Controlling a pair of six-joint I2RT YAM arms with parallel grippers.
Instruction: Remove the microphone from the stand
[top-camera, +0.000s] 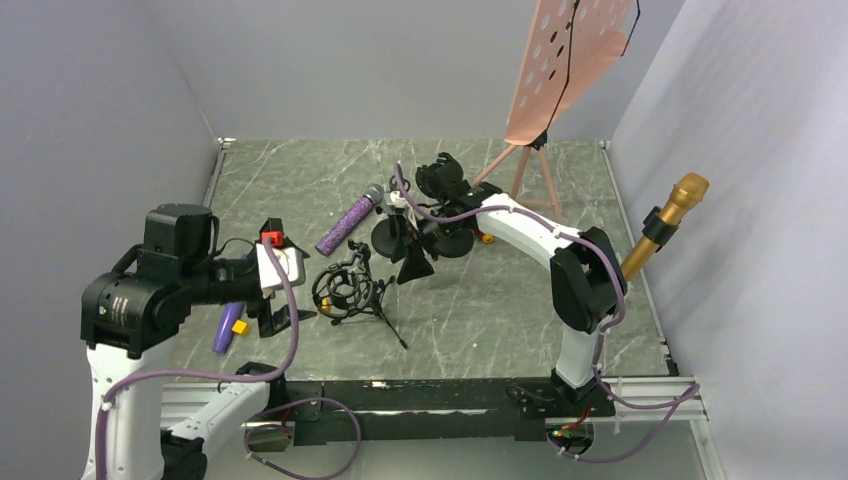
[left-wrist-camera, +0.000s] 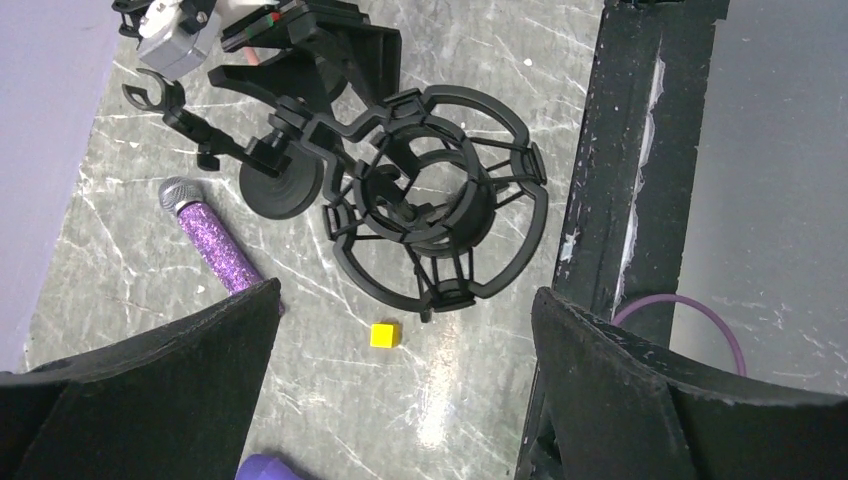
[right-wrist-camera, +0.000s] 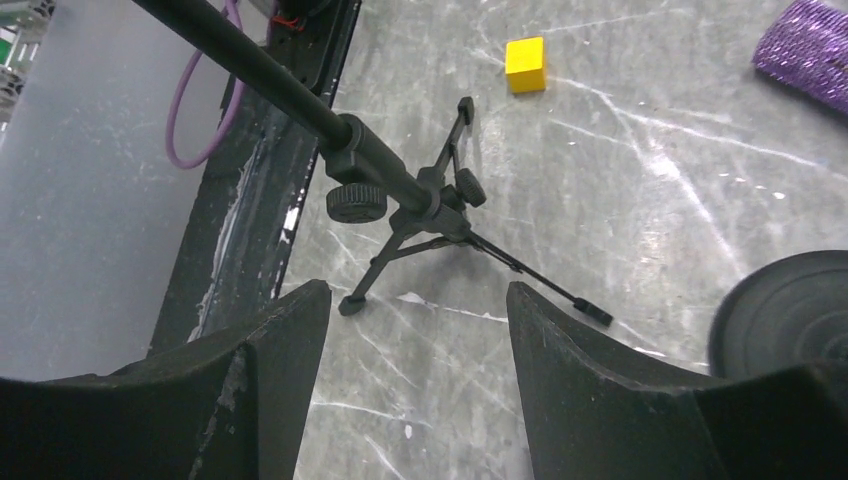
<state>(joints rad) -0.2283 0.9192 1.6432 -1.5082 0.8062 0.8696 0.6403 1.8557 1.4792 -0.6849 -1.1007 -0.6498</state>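
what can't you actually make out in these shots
- mic: left wrist view, tail hidden behind a finger; right wrist view, cut off by the corner
- music stand: top view, top cut off by the upper edge
- purple thing: top view, partly behind the left arm, too unclear to name

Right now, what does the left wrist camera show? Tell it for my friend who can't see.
A black shock mount stands empty in the middle of a grey marbled table, framed by the open left gripper. A glittery purple microphone lies to its left, near a round-based clip stand, and a small yellow cube sits closer.
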